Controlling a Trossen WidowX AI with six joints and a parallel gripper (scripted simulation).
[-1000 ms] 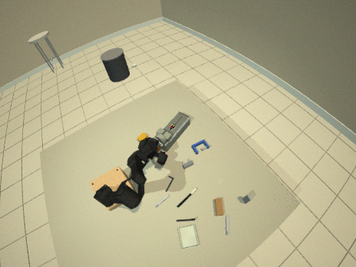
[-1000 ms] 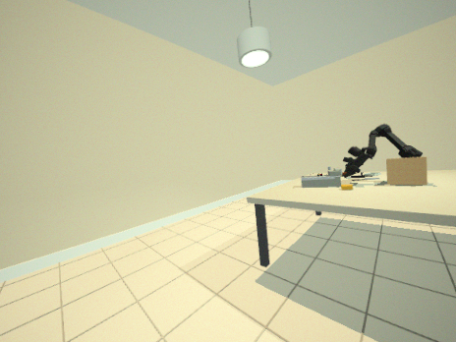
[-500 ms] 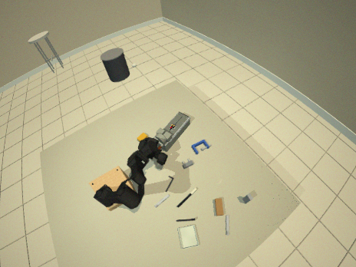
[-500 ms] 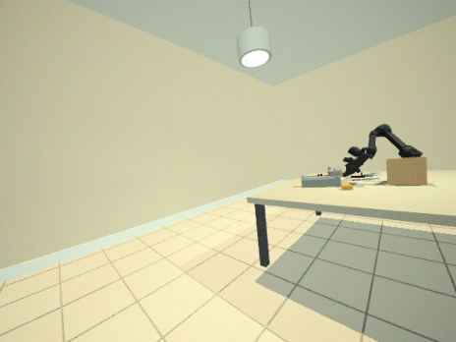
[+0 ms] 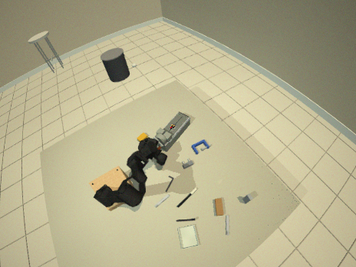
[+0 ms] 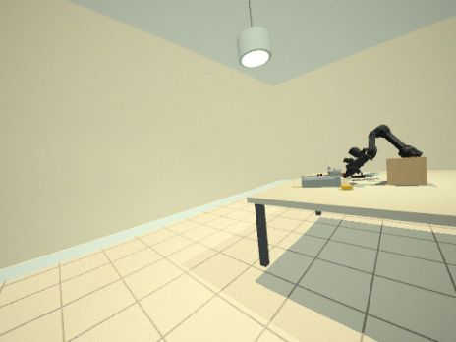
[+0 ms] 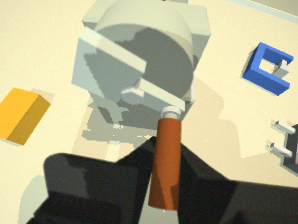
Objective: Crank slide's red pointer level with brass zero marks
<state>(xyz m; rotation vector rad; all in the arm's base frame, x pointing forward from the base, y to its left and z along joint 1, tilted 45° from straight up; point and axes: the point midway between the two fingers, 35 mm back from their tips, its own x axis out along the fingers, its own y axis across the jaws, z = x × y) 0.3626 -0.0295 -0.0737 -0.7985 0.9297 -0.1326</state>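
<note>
The grey machine (image 5: 177, 128) (image 6: 320, 182) is a long box with a slide on top. The red pointer (image 5: 172, 126) shows as a small red spot on it in the top view; whether it is level with the brass marks is too small to tell, and the wrist view does not show it. The round crank hub (image 7: 145, 55) fills the top middle of the wrist view, with a crank arm ending at an orange-brown handle (image 7: 167, 150). My gripper (image 7: 164, 142) is shut on the handle, one black finger on each side, with the handle pointing back toward the wrist.
A yellow block (image 5: 142, 136) (image 6: 347, 187) (image 7: 22, 115) lies left of the crank. A blue clamp-shaped piece (image 5: 200, 146) (image 7: 267, 69) and a grey pronged part (image 5: 188, 164) (image 7: 291, 145) lie to its right. The arm's base stands on a wooden box (image 5: 111, 178) (image 6: 407, 172).
</note>
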